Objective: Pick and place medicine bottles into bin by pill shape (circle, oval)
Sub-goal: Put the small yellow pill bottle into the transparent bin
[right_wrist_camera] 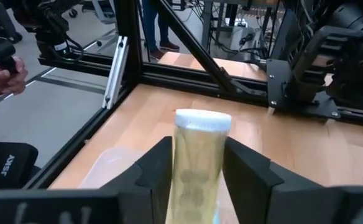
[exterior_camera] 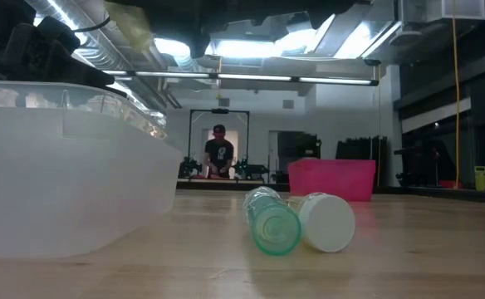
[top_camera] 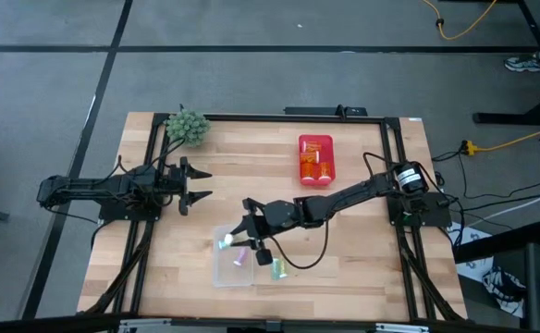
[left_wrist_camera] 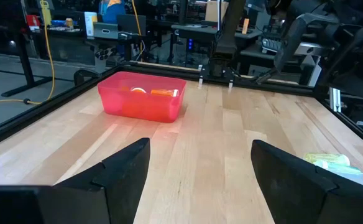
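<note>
My right gripper hangs over a clear plastic bin at the table's near middle and is shut on a pale yellow bottle with a light cap. A pink bottle lies in that bin. A green bottle and a white-capped bottle lie on their sides on the table beside the bin. A red bin at the far middle holds orange bottles. My left gripper is open and empty at the table's left; in its wrist view the fingers stand wide apart. My right gripper pinches the pale yellow bottle's two sides between its two fingers. The bottle stands upright across the fingers, its capped end sticking up above them. It is lifted clear, above the clear bin.
A spiky green ball sits at the table's far left corner. A black frame runs around the table. A person's hand shows beyond the table's edge, and a person stands far behind.
</note>
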Controlling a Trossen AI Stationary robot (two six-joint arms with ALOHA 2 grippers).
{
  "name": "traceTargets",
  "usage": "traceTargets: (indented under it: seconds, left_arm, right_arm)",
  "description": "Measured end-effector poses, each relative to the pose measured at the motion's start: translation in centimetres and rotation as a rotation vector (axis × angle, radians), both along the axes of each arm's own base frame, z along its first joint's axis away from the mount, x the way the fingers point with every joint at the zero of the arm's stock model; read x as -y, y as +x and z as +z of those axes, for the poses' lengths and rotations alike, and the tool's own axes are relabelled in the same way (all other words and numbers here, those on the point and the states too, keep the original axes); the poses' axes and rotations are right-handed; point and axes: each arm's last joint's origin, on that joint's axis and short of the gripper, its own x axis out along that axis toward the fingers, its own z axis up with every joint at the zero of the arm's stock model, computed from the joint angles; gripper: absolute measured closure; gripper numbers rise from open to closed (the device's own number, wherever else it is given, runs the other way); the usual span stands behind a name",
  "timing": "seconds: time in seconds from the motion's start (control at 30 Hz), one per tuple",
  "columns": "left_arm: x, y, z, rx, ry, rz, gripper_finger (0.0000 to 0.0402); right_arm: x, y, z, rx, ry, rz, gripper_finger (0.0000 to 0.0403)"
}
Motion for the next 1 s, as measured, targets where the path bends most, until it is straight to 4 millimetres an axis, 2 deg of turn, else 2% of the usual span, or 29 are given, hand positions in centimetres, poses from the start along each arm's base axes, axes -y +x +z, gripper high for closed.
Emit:
traceTargets:
  seconds: [0.33, 0.57, 0.73, 1.0]
  left_arm:
    - [0.0, 0.0, 0.0, 0.0, -0.001, 0.0, 0.0129]
    - [0.0, 0.0, 0.0, 0.0, -0.001, 0.0, 0.0129]
    - [0.0, 0.0, 0.0, 0.0, -0.002, 0.0, 0.0129]
    - [0.0, 0.0, 0.0, 0.0, -0.002, 0.0, 0.0129]
  right_arm:
    - [0.0, 0.0, 0.0, 0.0, -0.001, 0.0, 0.0205]
    - [0.1, -0.1, 0.1, -0.006, -0.004, 0.0, 0.0198]
    - [0.3, -1.2, 1.6, -0.067, -0.018, -0.003, 0.0198]
    - [1.0, -4.4, 3.7, -0.301, -0.022, -0.025, 0.0198]
